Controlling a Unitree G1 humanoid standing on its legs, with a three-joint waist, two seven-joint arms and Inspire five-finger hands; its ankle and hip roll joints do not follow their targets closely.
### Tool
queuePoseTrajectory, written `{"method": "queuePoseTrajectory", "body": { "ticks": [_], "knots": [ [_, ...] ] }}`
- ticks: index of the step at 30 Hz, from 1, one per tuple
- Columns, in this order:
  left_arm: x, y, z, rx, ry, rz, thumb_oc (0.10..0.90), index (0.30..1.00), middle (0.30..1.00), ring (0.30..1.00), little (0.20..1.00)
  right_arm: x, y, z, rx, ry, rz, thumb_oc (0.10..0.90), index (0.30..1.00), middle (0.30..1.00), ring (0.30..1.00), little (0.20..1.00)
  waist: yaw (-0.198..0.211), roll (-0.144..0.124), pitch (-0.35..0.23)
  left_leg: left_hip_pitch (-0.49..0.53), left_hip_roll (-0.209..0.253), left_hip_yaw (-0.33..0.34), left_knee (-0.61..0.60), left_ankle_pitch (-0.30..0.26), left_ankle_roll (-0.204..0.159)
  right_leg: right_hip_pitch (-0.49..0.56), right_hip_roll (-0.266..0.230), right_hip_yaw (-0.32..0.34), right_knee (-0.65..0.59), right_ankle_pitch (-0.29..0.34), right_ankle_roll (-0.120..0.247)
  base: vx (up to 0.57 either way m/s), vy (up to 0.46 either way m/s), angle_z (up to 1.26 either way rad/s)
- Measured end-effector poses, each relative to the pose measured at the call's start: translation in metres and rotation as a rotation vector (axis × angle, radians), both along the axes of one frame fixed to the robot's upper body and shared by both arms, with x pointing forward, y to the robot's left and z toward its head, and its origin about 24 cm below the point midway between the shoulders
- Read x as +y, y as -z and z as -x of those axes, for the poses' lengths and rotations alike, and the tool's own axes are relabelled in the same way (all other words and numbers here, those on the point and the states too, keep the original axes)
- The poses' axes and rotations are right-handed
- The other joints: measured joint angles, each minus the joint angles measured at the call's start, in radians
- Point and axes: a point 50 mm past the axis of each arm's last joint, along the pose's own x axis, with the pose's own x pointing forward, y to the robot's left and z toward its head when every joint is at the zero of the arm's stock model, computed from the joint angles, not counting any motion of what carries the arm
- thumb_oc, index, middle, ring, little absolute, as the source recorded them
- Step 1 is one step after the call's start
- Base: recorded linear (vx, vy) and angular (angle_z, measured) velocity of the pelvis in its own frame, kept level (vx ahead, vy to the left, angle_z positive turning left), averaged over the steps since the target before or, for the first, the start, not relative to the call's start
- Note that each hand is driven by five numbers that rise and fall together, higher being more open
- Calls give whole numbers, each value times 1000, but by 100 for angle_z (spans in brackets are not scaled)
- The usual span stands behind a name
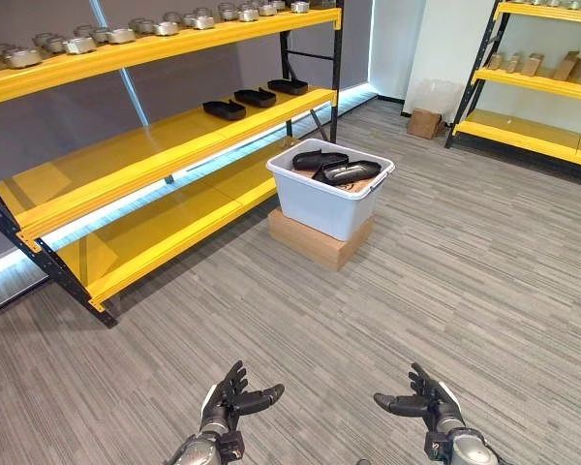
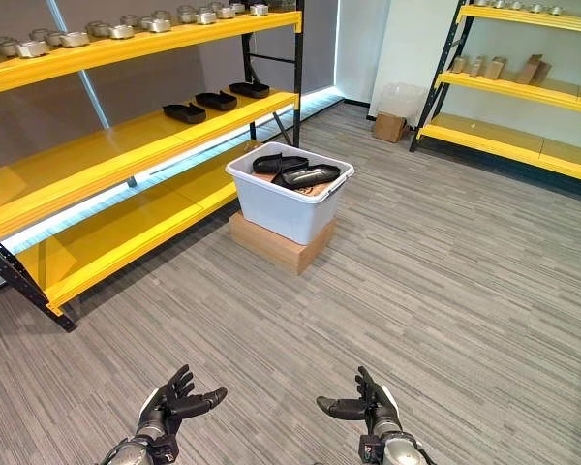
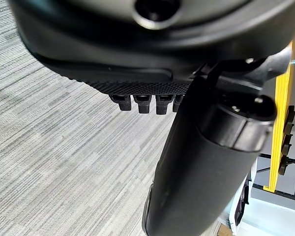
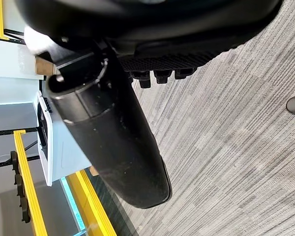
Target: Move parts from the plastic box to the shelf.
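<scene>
Nearest us, our left hand (image 1: 230, 399) and right hand (image 1: 424, 399) hover low over the carpet, fingers loosely spread, holding nothing. Straight ahead and well apart sits the white box (image 1: 329, 201) on a cardboard block (image 1: 315, 241), black parts (image 1: 351, 172) inside; neither hand is clearly nearer. The yellow shelf (image 1: 165, 145) lies beyond, leftward.
</scene>
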Motion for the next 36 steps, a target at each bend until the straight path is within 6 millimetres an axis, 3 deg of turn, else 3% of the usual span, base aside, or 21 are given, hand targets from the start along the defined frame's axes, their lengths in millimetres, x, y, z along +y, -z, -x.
{"method": "queuePoseTrajectory", "body": {
  "ticks": [36],
  "knots": [
    [0, 0, 0, 0, 2, -3, 900, 1000, 1000, 1000, 1000, -1, 3, 7, 20, 10, 6, 900, 1000, 1000, 1000, 1000, 0, 5, -5, 2, -2, -10, 0, 1, -2, 6, -2, -9, 0, 0, 1, 3, 4, 0]
  ]
}}
